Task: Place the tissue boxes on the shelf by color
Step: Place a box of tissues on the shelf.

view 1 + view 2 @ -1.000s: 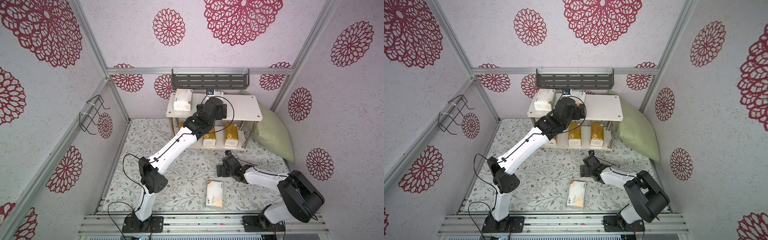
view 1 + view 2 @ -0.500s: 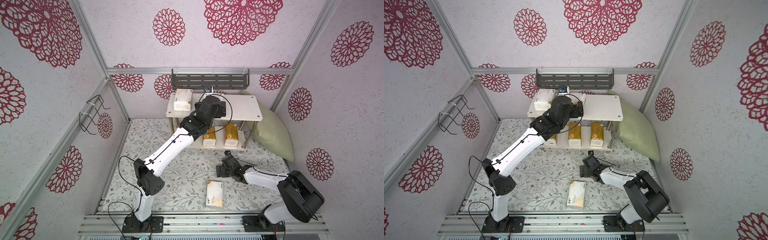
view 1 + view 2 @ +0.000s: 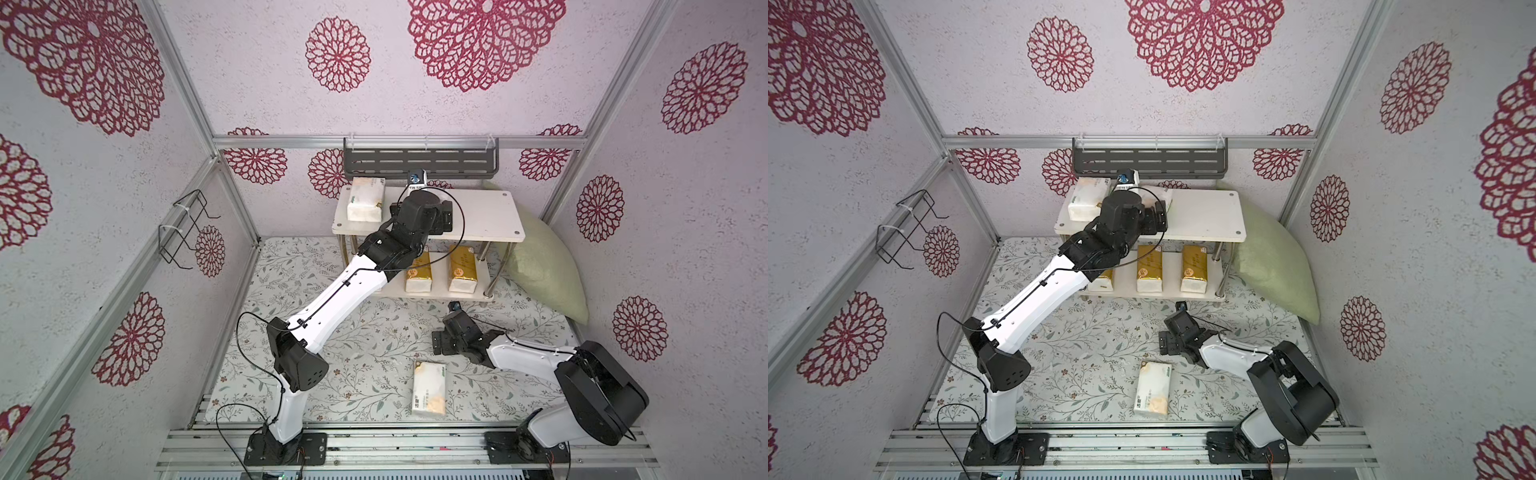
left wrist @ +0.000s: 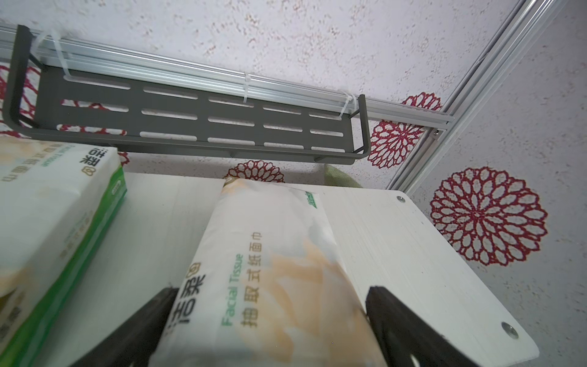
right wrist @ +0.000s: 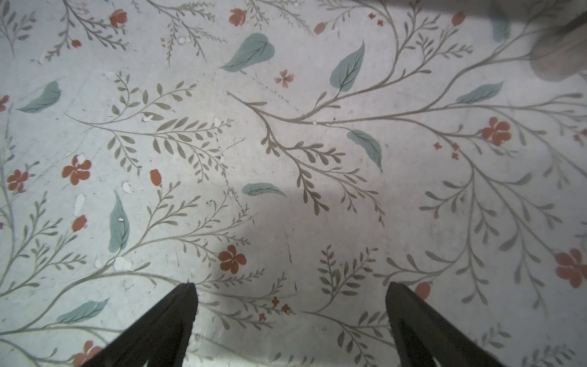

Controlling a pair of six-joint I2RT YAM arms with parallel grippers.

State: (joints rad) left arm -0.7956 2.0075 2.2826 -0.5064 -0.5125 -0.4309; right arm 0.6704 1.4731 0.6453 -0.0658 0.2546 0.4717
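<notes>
— Tool on the left arm: how is it seen?
— The left tool [image 4: 266, 290] is seen wide open around a white pack [image 4: 279, 254]. Its black fingers [image 4: 149, 317] are on either side of it, not squeezing it. The pack's far end is laid on the top board of the shelf [image 3: 486, 216], about midway along it.
— What is found around it?
— A second white pack [image 3: 365, 199] is laid flat at the end of that board on the left arm's side, apart from the one between the fingers. Three gold packs [image 3: 1149, 266] are lined up on the lower board, one partly hidden by the arm. A dark grey rack [image 3: 419, 162] is fixed to the wall just above.
— And the right tool?
— The right tool [image 5: 290, 287] is held with its jaws wide apart and nothing between them, low over the floral worktop [image 3: 365, 332] in front of the shelf. A third white pack [image 3: 429, 388] is seen lying flat on the worktop, near that tool but not touched. A green cushion [image 3: 544, 266] is propped beside the shelf.
</notes>
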